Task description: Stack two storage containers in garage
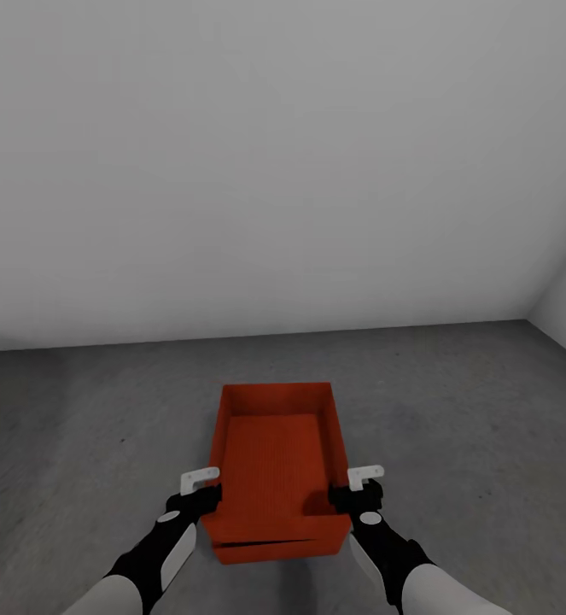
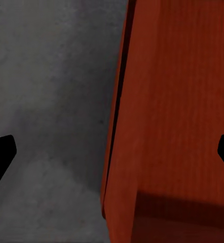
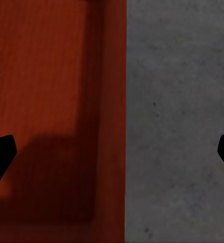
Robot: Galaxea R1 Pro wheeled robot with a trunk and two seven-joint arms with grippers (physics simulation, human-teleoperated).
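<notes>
Now my two stacked storage containers (image 1: 276,461) on the garage floor (image 1: 78,418), near the white wall (image 1: 283,171), left tool (image 1: 202,489) and right tool (image 1: 354,485) both spread apart astride its side walls

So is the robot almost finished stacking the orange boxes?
Nearly, it looks like. The top container already sits on the lower container, whose front edge peeks out underneath, on the grey concrete floor by a plain wall. The left hand and right hand straddle the side walls with fingers apart, so both look open. What seems left is pulling the arms away; the stack looks slightly crooked at the front.
</notes>
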